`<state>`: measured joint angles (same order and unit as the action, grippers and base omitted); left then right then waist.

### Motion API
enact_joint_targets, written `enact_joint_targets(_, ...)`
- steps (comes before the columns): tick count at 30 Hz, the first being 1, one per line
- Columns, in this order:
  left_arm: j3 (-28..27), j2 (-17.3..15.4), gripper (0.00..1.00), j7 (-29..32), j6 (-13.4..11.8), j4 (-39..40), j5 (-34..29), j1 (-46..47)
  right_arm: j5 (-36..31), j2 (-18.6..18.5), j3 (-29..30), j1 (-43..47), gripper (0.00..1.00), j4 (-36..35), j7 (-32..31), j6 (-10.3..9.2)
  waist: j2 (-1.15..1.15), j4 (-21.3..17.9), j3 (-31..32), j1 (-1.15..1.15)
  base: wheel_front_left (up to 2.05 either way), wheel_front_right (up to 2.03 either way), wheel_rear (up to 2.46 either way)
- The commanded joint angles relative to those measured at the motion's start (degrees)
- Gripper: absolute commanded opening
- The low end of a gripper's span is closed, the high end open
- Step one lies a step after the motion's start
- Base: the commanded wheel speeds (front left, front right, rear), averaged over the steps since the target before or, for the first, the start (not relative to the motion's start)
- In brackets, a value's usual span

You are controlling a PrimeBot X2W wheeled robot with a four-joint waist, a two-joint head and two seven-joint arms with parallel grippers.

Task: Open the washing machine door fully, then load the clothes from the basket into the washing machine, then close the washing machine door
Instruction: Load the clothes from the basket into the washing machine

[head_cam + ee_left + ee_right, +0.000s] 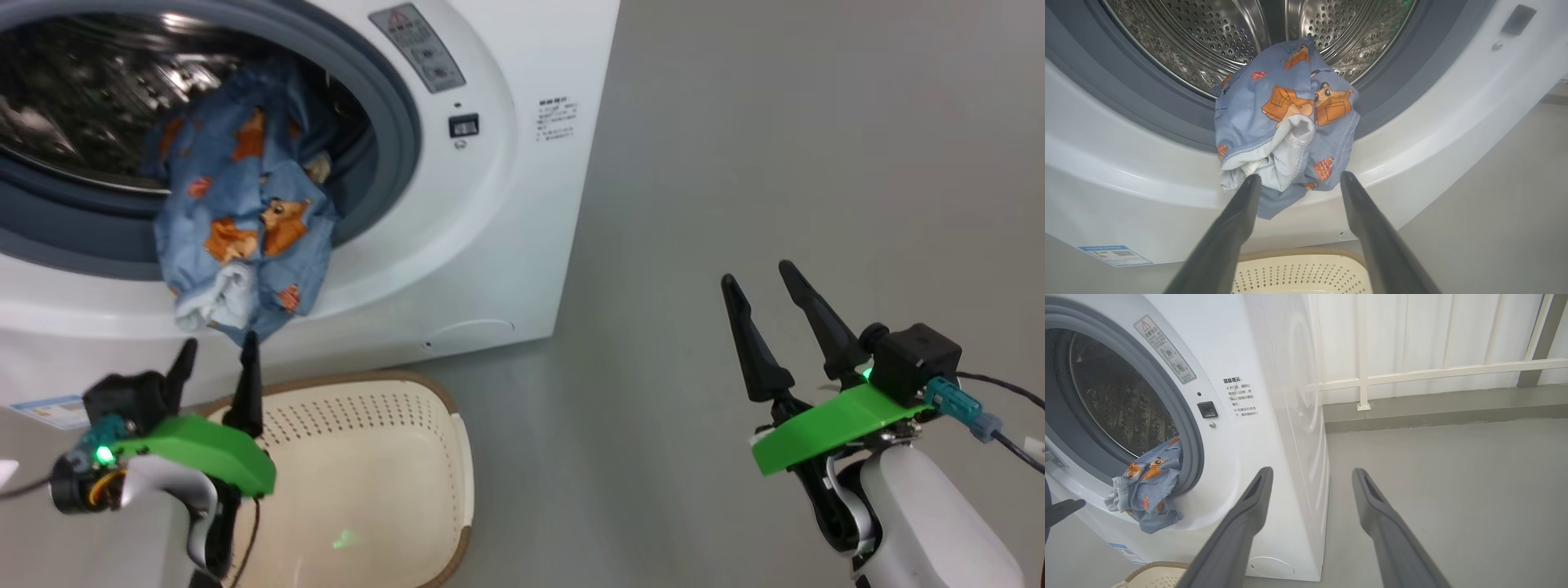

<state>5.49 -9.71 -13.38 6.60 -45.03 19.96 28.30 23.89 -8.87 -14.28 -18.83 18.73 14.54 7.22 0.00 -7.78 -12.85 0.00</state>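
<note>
The clothes (245, 220), light blue with orange figures, hang over the grey gasket of the white washing machine (490, 204), half inside the steel drum and half draped down its front. The same clothes (1286, 122) fill the middle of the left wrist view, and the clothes (1147, 486) show small in the right wrist view. My left gripper (216, 355) is open just below the hanging fabric, its tips (1298, 179) straddling the lowest fold without gripping. The cream basket (367, 482) sits on the floor under it. My right gripper (759, 273) is open over bare floor. The washing machine door is out of view.
Grey floor (775, 147) stretches to the right of the machine. A white railing and wall (1412, 371) stand behind it. A blue label sticker (1114, 255) marks the machine's lower front.
</note>
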Motion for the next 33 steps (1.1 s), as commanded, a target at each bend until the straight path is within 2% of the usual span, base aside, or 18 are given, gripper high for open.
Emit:
enact_joint_targets(1, -1.3, -2.5, 1.0, -0.7, 0.4, -1.5, 0.9, 3.6, -1.0, 0.5, -0.5, -1.7, 1.0, -1.8, 0.5, 0.26, 0.0, -2.3, -4.0, 0.0, 0.0, 0.0, 0.0)
enact_joint_targets(11, -0.7, -6.3, 1.0, -1.3, 0.8, -12.6, 2.9, 14.7, -2.3, 2.3, 0.4, -3.6, 1.0, -3.3, 0.5, 0.26, 0.0, -5.9, -11.1, 0.0, 0.0, 0.0, 0.0)
enact_joint_targets(21, 0.0, -8.6, 1.0, -0.6, 0.9, -18.9, 6.5, 20.7, -2.7, 3.7, 1.1, -4.0, 1.0, -4.3, 0.5, 0.26, 0.0, -8.3, -14.5, 0.0, 0.0, 0.0, 0.0)
enact_joint_targets(29, 0.7, -10.6, 1.0, -1.1, 0.9, -21.4, 8.2, 24.6, -3.2, 4.3, 1.6, -4.2, 1.0, -4.8, 0.5, 0.26, 0.0, -8.6, -15.8, 0.0, 0.0, 0.0, 0.0)
enact_joint_targets(30, 0.7, -10.6, 0.8, -1.2, 0.9, -21.4, 8.3, 24.8, -3.3, 4.4, 1.7, -4.2, 1.0, -4.7, 0.5, 0.26, 0.0, -8.5, -15.8, 0.0, 0.0, 0.0, 0.0)
enact_joint_targets(31, 0.9, -10.5, 0.43, -1.3, 0.9, -21.3, 8.4, 24.9, -3.3, 4.4, 1.8, -4.2, 1.0, -4.7, 0.5, 0.26, 0.0, -8.4, -15.7, 0.0, 0.0, 0.0, 0.0)
enact_joint_targets(32, 1.1, -10.3, 0.0, -1.4, 0.9, -21.2, 8.4, 24.8, -3.4, 4.4, 1.9, -4.2, 1.0, -4.6, 0.5, 0.26, 0.0, -8.2, -15.6, 0.0, 0.0, 0.0, 0.0)
enact_joint_targets(33, 1.4, -10.2, 0.0, -1.4, 0.9, -21.2, 8.5, 24.6, -3.4, 4.5, 1.8, -4.2, 1.0, -4.5, 0.5, 0.26, 0.0, -8.1, -15.5, 0.0, 0.0, 0.0, 0.0)
